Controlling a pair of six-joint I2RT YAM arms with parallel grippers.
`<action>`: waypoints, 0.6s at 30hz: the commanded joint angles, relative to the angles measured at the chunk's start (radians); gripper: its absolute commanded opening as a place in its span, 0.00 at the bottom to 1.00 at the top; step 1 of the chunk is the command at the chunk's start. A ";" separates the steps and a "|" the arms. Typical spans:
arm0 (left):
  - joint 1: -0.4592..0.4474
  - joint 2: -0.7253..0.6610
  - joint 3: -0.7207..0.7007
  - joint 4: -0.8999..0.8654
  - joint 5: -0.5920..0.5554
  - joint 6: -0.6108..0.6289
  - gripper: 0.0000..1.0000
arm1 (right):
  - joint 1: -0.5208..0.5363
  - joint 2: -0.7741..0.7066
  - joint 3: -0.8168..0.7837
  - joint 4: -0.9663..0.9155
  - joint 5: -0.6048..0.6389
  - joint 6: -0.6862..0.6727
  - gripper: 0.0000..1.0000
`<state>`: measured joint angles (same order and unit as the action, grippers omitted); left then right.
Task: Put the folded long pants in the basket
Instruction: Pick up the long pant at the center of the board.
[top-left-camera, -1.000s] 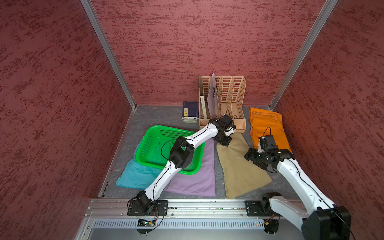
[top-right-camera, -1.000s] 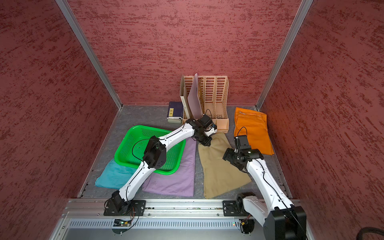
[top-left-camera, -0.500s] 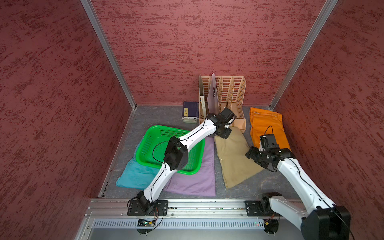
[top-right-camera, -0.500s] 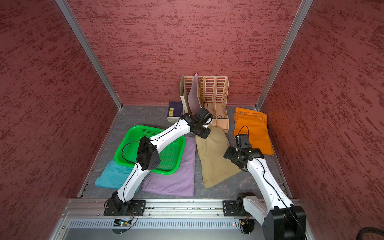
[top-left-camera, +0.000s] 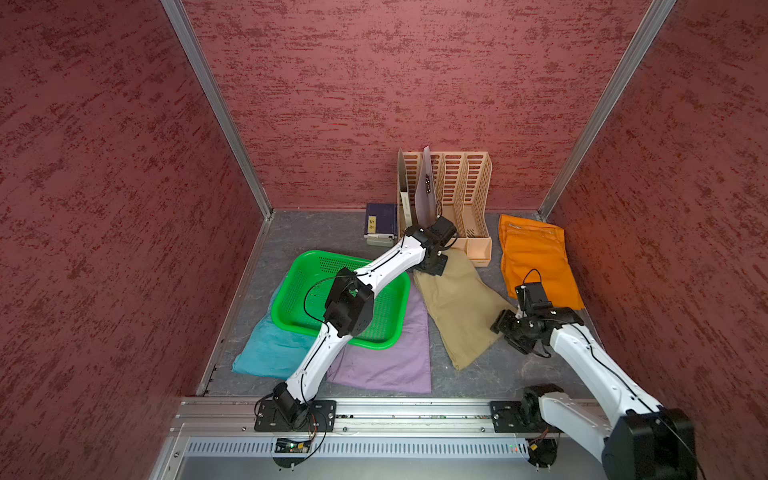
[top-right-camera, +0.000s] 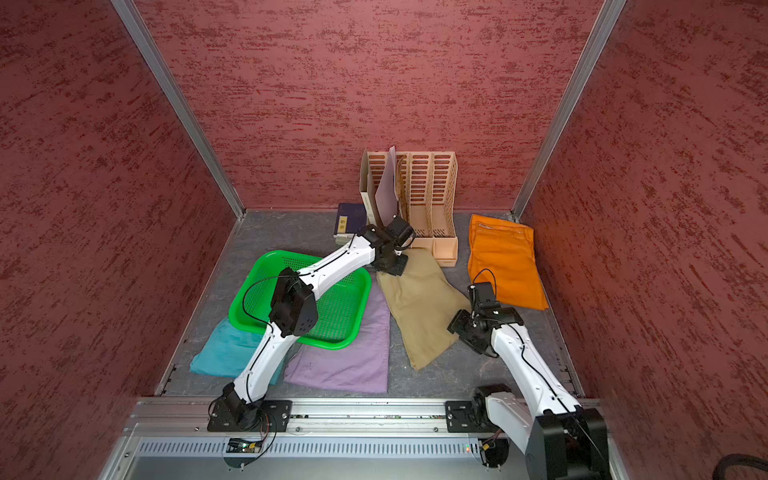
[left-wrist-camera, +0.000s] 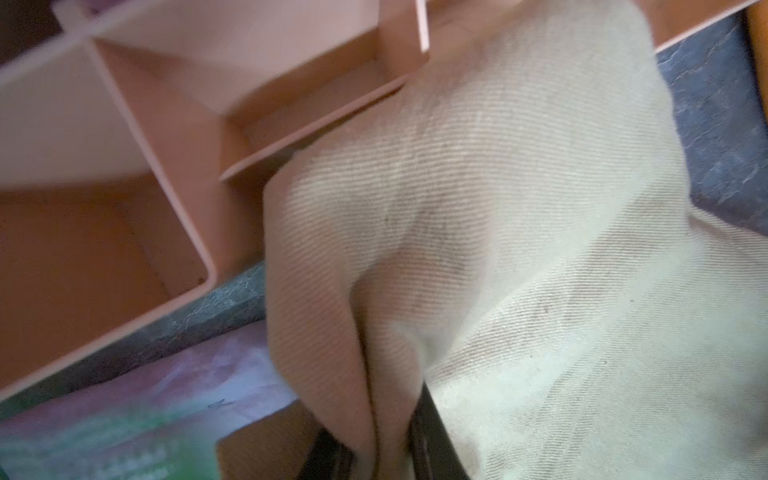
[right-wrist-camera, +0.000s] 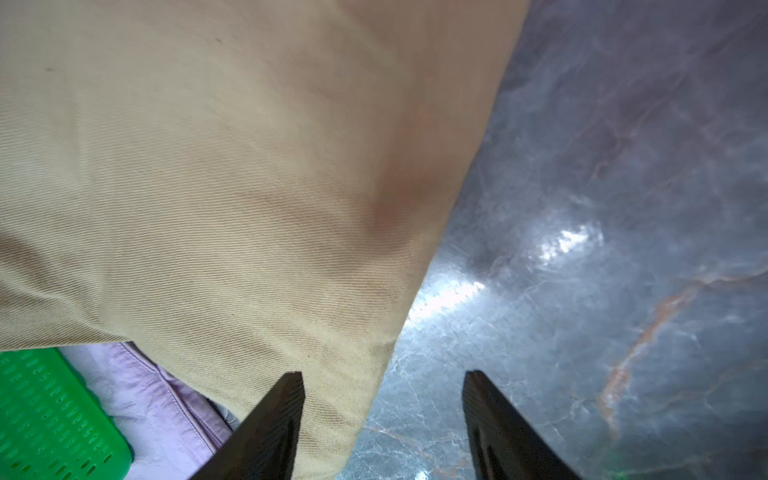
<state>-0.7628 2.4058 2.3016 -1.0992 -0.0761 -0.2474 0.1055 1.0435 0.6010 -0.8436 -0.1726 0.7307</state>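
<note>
the tan pants (top-left-camera: 461, 307) are plain khaki twill, folded into a long strip. they lie slanted on the grey marbled floor (right-wrist-camera: 623, 208) between the lilac pants (top-left-camera: 386, 365) and the orange pants (top-left-camera: 536, 266), not in the basket (top-left-camera: 386, 307). their far end is bunched up right at the foot of the beige file organiser (top-left-camera: 469, 187). that's where the left gripper (left-wrist-camera: 382, 449) has them: in the left wrist view a fold of the tan cloth is pinched tight between its dark fingers.

the right gripper (right-wrist-camera: 382, 386) is down at the near end of the same pants with its fingers spread apart. one finger sits over the cloth edge and one over bare floor, gripping nothing.

the basket is bright green mesh with nothing in it. it sits on top of the teal pants (top-left-camera: 266, 349) and the lilac pants, covering their far parts. the left arm reaches across above it. the orange pants lie flat by the right wall, well apart from the basket.

as for writing, there's a dark blue book (top-left-camera: 380, 220) beside the organiser with a small yellow label, too tiny to read. a greyish sheet (top-left-camera: 426, 187) standing in the organiser has a few dark marks, also unreadable.
</note>
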 joint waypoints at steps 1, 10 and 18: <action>0.003 -0.025 -0.001 0.017 0.002 -0.019 0.00 | -0.006 0.057 -0.060 0.114 -0.069 0.071 0.66; 0.003 -0.032 -0.031 0.034 0.020 -0.015 0.00 | -0.006 0.165 -0.115 0.280 -0.077 0.095 0.55; 0.014 -0.035 -0.029 0.041 0.019 -0.050 0.00 | -0.007 0.145 -0.095 0.300 -0.128 0.048 0.14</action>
<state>-0.7570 2.4058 2.2784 -1.0767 -0.0681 -0.2649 0.1032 1.2022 0.5037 -0.5560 -0.2691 0.8051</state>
